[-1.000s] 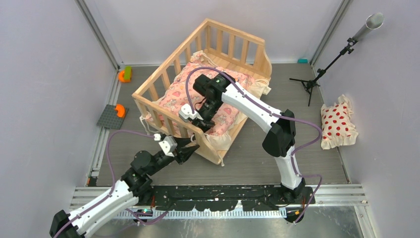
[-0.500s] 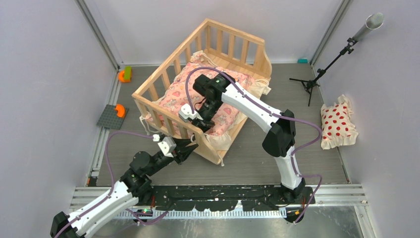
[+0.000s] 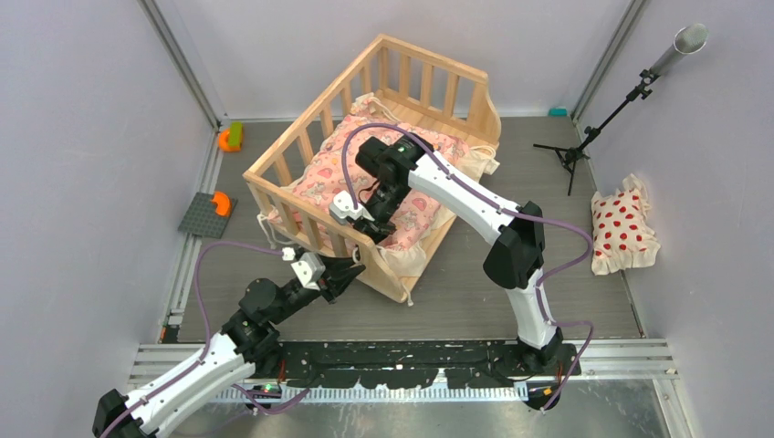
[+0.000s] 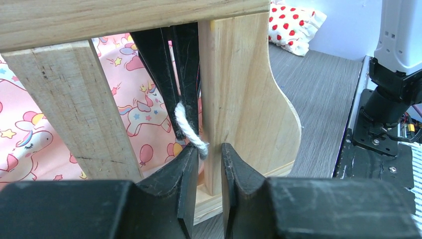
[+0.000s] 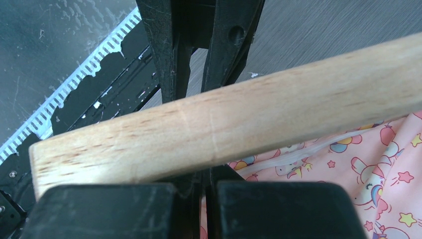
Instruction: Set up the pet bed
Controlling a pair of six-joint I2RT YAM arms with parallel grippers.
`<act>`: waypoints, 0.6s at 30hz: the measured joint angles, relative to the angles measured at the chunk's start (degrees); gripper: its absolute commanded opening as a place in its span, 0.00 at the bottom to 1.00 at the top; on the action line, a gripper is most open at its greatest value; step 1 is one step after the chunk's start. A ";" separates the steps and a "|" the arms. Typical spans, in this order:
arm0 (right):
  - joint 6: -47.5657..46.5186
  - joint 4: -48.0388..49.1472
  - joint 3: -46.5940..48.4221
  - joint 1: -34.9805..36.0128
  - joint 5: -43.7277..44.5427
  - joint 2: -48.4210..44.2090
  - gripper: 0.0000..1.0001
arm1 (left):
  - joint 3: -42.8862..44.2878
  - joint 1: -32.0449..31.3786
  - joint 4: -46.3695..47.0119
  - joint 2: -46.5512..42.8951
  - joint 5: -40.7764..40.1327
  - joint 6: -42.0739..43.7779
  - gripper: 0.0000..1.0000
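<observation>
Plainly, the left gripper (image 4: 209, 167) has its fingers a narrow gap apart with nothing clamped. The frayed end of a cream twisted cotton tie (image 4: 186, 127) rests against one fingertip (image 4: 188, 162), not between the pads. Behind the slats, the right gripper (image 5: 208, 185) has its fingers pressed together. The tie seems to issue from their tips, though I cannot tell for sure that they pinch it.

The step looks like passing that tie out beside the curved corner post (image 4: 244, 89) to fasten the pink cartoon-print cushion (image 4: 129, 104). Next, the left fingers should shift to centre the tie, then close on it, not on the post.

The light natural-wood slatted pet bed (image 3: 436, 62) stands mid-table, skewed, one corner towards the arms. Its low open side faces right, towards the red-dotted white pillow (image 3: 622, 228). From above it looks oblong, somewhat longer than it is wide.
</observation>
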 measured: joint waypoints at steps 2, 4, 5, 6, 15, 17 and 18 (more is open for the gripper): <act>0.00 0.00 0.00 0.00 0.00 0.00 0.01 | 0.00 -0.02 0.00 0.00 -0.02 -0.07 0.00; 0.02 0.00 0.00 -0.02 0.00 0.00 0.01 | 0.02 -0.02 0.04 0.11 -0.04 -0.13 0.00; 0.02 0.00 0.00 -0.02 0.00 0.00 0.01 | 0.02 -0.02 0.07 0.13 -0.02 -0.13 0.00; 0.04 0.00 0.00 0.00 0.00 0.00 0.01 | 0.09 -0.02 -0.02 0.15 -0.02 -0.11 0.00; 0.37 0.00 0.00 -0.02 0.11 0.00 0.01 | 2.47 -0.07 -4.26 0.39 0.42 2.58 0.30; 0.42 -0.02 0.00 0.00 0.09 0.02 0.01 | 2.75 -0.04 -4.79 0.39 0.20 3.34 0.34; 0.42 0.00 0.00 0.00 0.15 0.02 0.01 | 2.93 -0.04 -5.11 0.39 -0.02 3.50 0.36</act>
